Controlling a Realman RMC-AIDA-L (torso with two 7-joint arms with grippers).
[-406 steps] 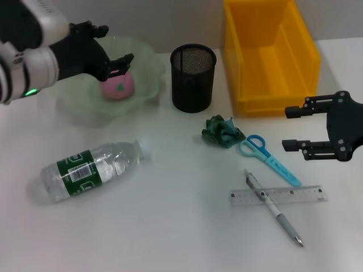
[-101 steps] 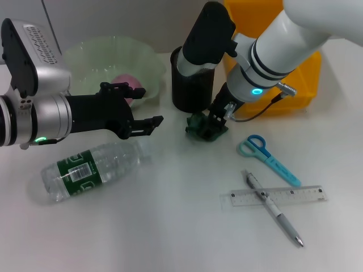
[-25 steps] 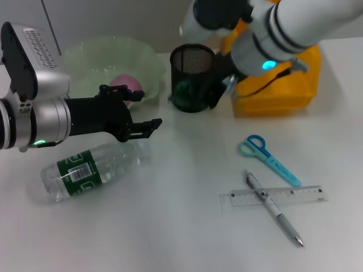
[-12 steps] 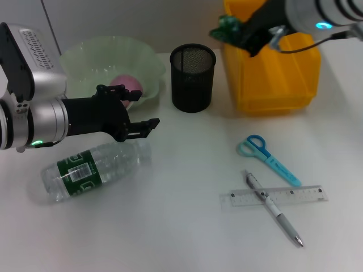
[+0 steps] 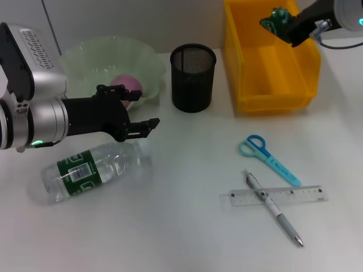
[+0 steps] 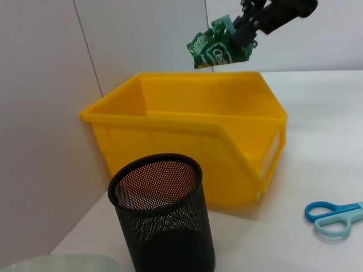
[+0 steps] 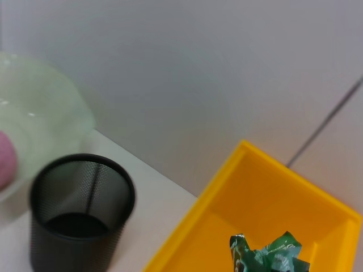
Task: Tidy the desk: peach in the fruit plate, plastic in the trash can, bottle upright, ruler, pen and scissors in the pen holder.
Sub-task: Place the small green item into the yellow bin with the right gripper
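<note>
At upper right, our right claw (image 5: 290, 25) grips the green plastic (image 5: 278, 17) above the yellow trash can (image 5: 272, 90); our left claw (image 5: 139, 122), open, hovers beside the bottle (image 5: 91, 170).

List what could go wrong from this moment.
1. The right gripper holds the green plastic wrapper above the yellow bin, over its middle; carried too far before release, it might drop outside the bin.
2. The open left gripper hovers beside the lying bottle, which could roll if nudged.
</note>
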